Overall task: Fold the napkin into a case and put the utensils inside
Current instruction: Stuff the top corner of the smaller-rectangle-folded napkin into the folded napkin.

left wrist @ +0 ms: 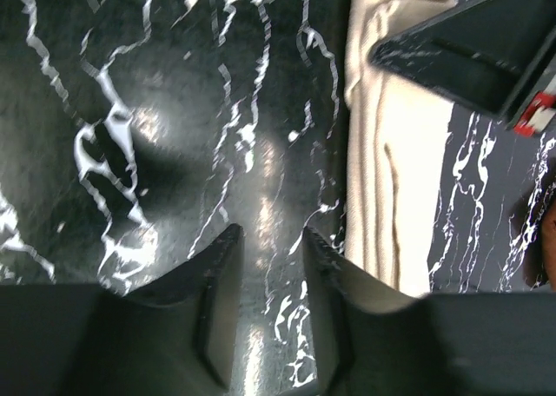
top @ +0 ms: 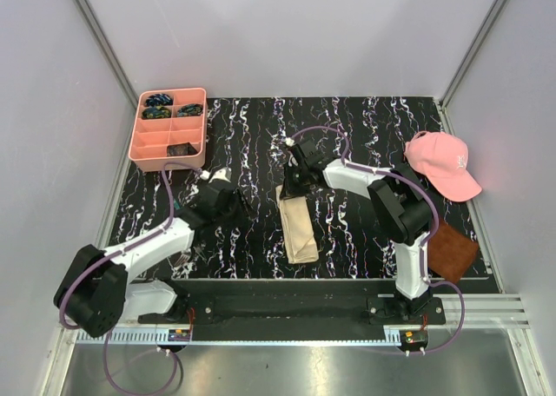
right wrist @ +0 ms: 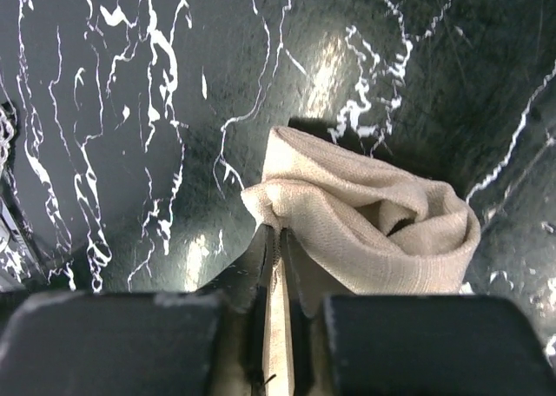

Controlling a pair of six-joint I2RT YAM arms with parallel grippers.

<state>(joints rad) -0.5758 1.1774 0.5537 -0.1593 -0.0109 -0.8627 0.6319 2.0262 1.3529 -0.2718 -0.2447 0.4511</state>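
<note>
The napkin (top: 301, 228) lies folded into a narrow tan strip at the middle of the black marbled table. My right gripper (top: 291, 181) is at its far end, shut on a bunched fold of the cloth, with the edge pinched between the jaws in the right wrist view (right wrist: 280, 233). The cloth (right wrist: 373, 222) bulges loosely to the right of the fingers. My left gripper (top: 222, 196) hovers over bare table left of the napkin, jaws slightly apart and empty (left wrist: 271, 235); the napkin (left wrist: 391, 205) is to its right. Faint silvery pieces by the left forearm (top: 189, 255) may be the utensils.
A pink compartment tray (top: 139, 144) holding small dark blue-green items stands at the back left. A pink cap (top: 443, 163) lies at the right edge and a dark brown square (top: 452, 250) in front of it. Grey walls enclose the table.
</note>
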